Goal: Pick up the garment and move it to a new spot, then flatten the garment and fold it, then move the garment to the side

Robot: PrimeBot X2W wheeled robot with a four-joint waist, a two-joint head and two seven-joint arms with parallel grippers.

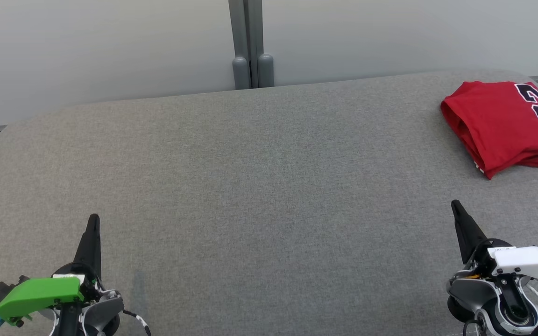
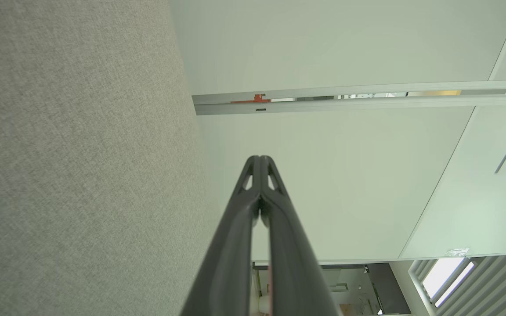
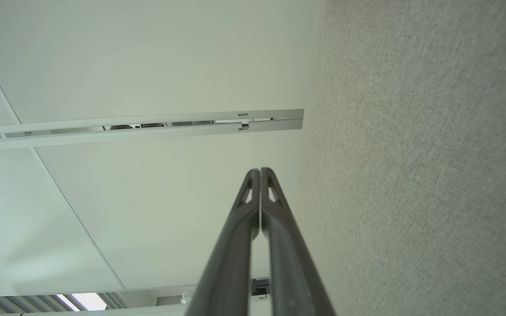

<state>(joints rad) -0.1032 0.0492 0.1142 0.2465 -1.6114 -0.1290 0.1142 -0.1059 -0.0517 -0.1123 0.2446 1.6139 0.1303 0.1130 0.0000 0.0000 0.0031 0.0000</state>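
Observation:
The garment (image 1: 507, 123) is a red shirt with dark numerals, lying folded at the far right of the grey fabric table (image 1: 259, 177) and partly cut off by the head view's right edge. My left gripper (image 1: 93, 219) hovers above the table at the near left, fingers pressed together and holding nothing; its tips (image 2: 260, 159) meet in the left wrist view. My right gripper (image 1: 456, 204) sits at the near right, a short way in front of the shirt, also shut and empty, with its tips (image 3: 260, 170) touching in the right wrist view.
A pale partition wall (image 1: 110, 46) runs behind the table, with a grey post (image 1: 251, 44) at its middle. The table's far corners are rounded. Wide bare grey fabric lies between the two grippers.

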